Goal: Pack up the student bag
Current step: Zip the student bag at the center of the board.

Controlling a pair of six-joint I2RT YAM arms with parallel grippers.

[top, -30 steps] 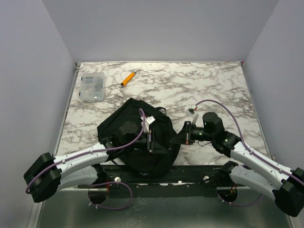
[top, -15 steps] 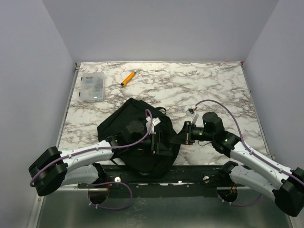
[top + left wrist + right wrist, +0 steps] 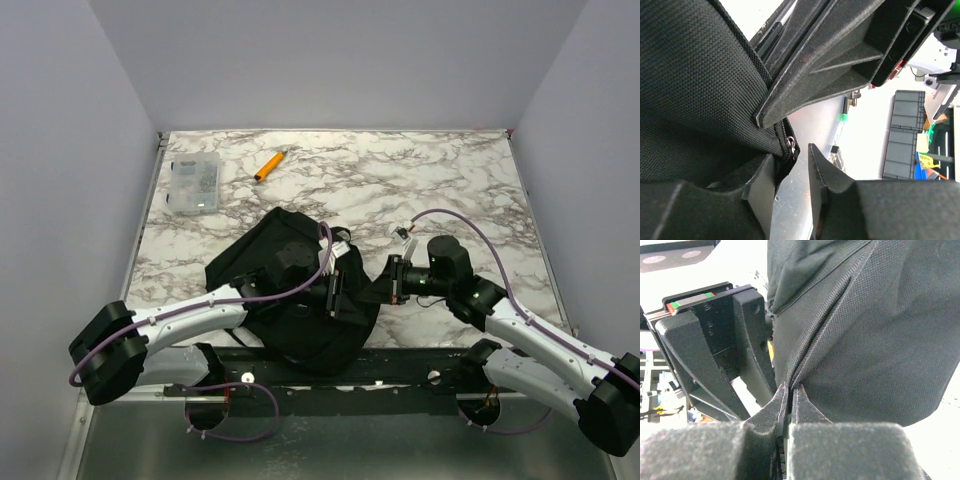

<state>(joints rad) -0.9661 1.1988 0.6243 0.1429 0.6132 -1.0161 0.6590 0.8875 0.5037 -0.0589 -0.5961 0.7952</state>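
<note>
Room: plain grey walls (image 3: 330,60) on 3 sides. Surface: white marble-pattern table (image 3: 440,180), dark rail along the near edge.

Student bag (image 3: 245,262): black woven fabric, slumped at near-centre, overhanging the near edge. Zip seam visible.

Right gripper (image 3: 789,390): fingers pinched together on the bag's seam at its right side.

Left gripper (image 3: 792,150): fingers apart, zip edge in the gap, facing the R gripper.

Clear plastic box (image 3: 194,184): far left.

Orange marker (image 3: 268,165): just right of the box.
</note>
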